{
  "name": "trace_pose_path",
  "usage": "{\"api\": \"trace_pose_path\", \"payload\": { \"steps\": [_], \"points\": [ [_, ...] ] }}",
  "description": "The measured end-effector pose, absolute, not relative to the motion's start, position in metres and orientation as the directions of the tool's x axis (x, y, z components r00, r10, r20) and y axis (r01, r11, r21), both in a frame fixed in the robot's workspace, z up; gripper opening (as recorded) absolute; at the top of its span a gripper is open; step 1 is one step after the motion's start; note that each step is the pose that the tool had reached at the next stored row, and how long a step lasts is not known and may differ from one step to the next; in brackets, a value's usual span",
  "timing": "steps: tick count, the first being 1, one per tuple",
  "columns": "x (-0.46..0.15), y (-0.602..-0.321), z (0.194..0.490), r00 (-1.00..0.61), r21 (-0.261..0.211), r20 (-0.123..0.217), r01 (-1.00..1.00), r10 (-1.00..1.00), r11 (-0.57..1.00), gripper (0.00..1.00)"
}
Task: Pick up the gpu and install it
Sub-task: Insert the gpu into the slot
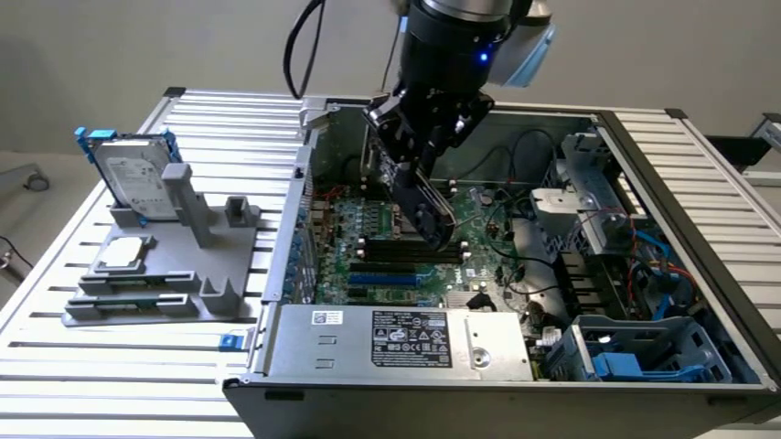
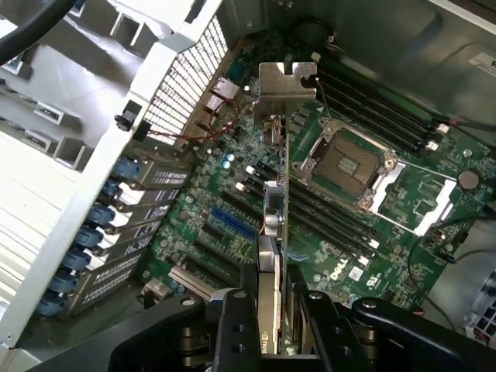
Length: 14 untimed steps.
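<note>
Black hand [image 2: 273, 301] clamped on the gpu [image 2: 275, 209], card edge-on above the motherboard [image 2: 372, 232] inside the case [image 1: 637, 151]. Square its lower edge along one slot [image 2: 232, 223], bracket [image 2: 287, 81] toward the vented wall [image 2: 186, 77], then press straight down, no tilt.

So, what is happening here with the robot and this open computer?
The robot arm's gripper is shut on the gpu and holds it on edge inside the open computer case, above the motherboard. The card's silver bracket is at the end away from the gripper. The card does not appear to be seated in a slot yet. On the exterior view's left, a grey stand carries a hard drive and a processor chip.
</note>
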<state>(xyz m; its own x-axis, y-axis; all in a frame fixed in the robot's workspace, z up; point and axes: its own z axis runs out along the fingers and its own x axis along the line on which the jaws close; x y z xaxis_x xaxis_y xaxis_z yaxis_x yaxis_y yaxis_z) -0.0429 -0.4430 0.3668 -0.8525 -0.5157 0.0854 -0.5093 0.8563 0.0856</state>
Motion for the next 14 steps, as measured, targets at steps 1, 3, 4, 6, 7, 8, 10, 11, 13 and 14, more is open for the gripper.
{"api": "trace_pose_path", "payload": {
  "steps": [1, 3, 4, 6, 7, 8, 10, 11, 13, 14],
  "points": [
    [-0.0429, -0.4430, 0.3665, -0.844, 0.087, 0.083, -0.523, -0.530, 0.848, 0.26],
    [-0.0430, -0.4430, 0.3657, -0.827, 0.090, 0.078, -0.550, -0.557, 0.830, 0.26],
    [-0.0429, -0.4430, 0.3653, -0.818, 0.092, 0.076, -0.564, -0.570, 0.821, 0.26],
    [-0.0429, -0.4430, 0.3646, -0.799, 0.095, 0.071, -0.590, -0.597, 0.802, 0.26],
    [-0.0429, -0.4430, 0.3642, -0.790, 0.096, 0.068, -0.603, -0.610, 0.792, 0.26],
    [-0.0429, -0.4430, 0.3637, -0.779, 0.097, 0.065, -0.617, -0.624, 0.781, 0.26],
    [-0.0429, -0.4429, 0.3629, -0.758, 0.099, 0.061, -0.643, -0.650, 0.759, 0.26],
    [-0.0429, -0.4430, 0.3625, -0.747, 0.100, 0.059, -0.656, -0.662, 0.748, 0.26],
    [-0.0429, -0.4430, 0.3616, -0.722, 0.100, 0.056, -0.683, -0.690, 0.723, 0.26],
    [-0.0430, -0.4430, 0.3611, -0.709, 0.099, 0.055, -0.697, -0.703, 0.711, 0.26]
  ]
}}
